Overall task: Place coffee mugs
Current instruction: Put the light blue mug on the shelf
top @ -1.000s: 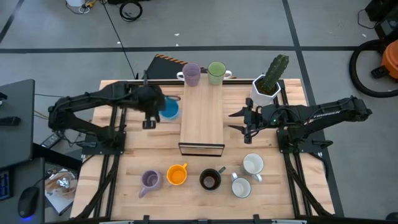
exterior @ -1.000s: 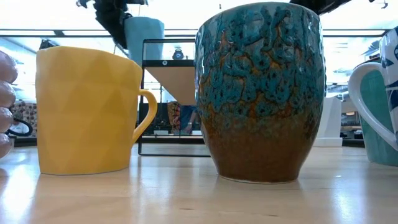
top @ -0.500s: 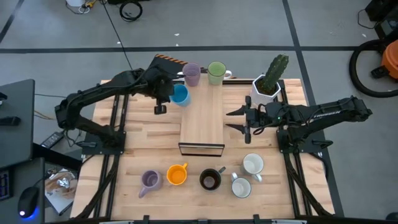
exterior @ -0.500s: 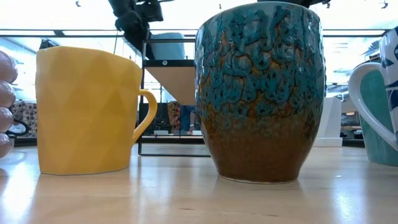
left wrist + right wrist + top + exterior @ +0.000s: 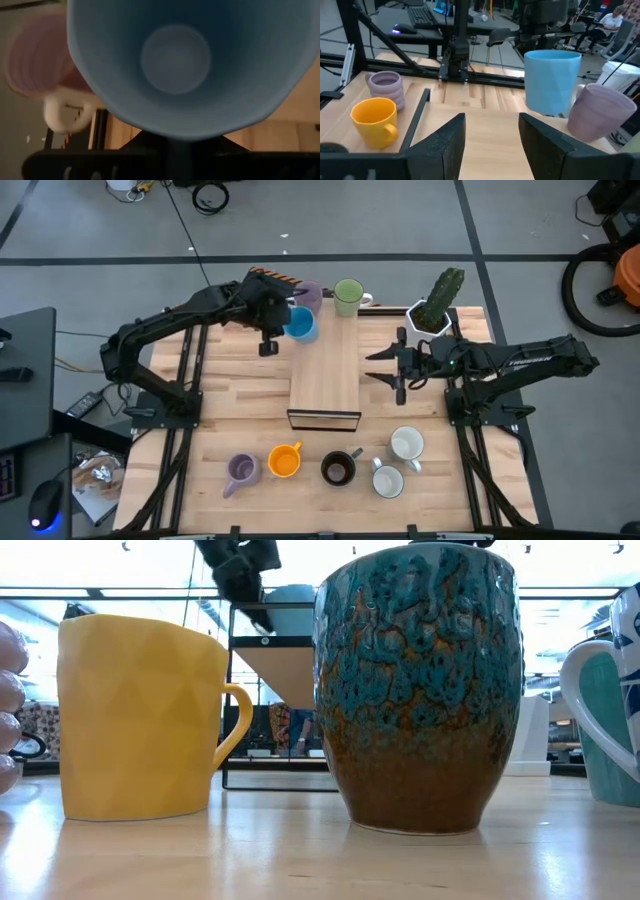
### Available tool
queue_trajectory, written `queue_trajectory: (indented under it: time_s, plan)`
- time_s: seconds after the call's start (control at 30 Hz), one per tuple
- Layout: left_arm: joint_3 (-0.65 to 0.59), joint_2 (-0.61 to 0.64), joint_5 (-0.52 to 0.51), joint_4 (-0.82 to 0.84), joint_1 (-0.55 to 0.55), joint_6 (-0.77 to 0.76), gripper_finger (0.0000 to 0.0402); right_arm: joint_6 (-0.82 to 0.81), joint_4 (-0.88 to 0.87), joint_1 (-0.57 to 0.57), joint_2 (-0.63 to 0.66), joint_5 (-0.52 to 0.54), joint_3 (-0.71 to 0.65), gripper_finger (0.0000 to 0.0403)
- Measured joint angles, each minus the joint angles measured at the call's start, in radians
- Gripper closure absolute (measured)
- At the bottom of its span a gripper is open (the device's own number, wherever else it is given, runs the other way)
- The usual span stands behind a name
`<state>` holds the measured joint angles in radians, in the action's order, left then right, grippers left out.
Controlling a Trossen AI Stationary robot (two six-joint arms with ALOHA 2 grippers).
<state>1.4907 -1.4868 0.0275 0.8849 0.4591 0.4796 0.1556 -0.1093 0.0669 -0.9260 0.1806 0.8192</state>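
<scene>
Blue mug (image 5: 300, 328) hangs clamped in left gripper (image 5: 283, 327), beside the lilac mug (image 5: 308, 294).

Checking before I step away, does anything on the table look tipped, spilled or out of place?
Nothing stands out. The left gripper holds the light blue mug beside the lilac mug on the wooden stand; other mugs stand upright.

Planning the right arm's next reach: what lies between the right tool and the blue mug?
In the high view, only bare wooden shelf top lies between the right tool and the blue mug.
</scene>
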Motion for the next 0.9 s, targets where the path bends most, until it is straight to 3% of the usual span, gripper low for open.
queue_trajectory:
  time_s: [0.17,0.47,0.9]
  plan:
    - [0.089,-0.055,0.042,0.083,0.013,0.015,0.0347,-0.001,-0.032,0.001,-0.003,-0.002,0.0,0.0214]
    - [0.101,-0.139,0.135,0.085,0.066,0.084,0.0347,0.008,-0.049,0.001,-0.003,-0.002,-0.001,0.0215]
    - [0.1,-0.2,0.091,0.096,0.101,0.116,0.0347,0.023,-0.044,0.001,-0.004,-0.002,-0.001,0.0218]
